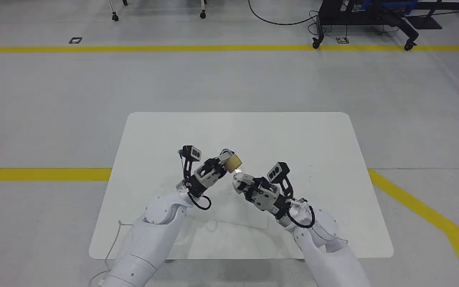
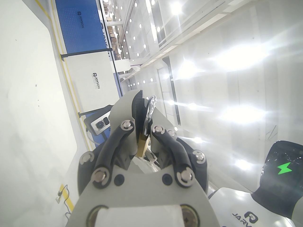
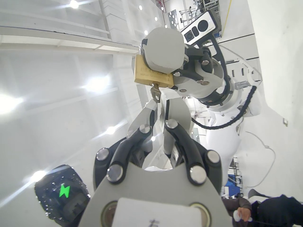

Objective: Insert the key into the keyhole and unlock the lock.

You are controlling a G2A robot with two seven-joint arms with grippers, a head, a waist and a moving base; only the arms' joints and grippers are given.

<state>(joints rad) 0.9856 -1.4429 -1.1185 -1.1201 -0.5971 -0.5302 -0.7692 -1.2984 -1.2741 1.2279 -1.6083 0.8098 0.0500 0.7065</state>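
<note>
left gripper (image 2: pixel 147 113) is clamped on the lock (image 3: pixel 151 75), with the brass body pinched flat between its pads (image 3: pixel 163 50). it's held over the table (image 1: pixel 301 136), roughly mid-width and about mid-depth. key (image 3: pixel 155 93) is seated in the lock's bottom face, and its head sticks out toward the right gripper (image 3: pixel 164 99). right gripper sits right at the key head; can't tell if it's actually gripping the key. top view: the two grippers meet nose to nose, with the arms angled inward in a V.
</note>
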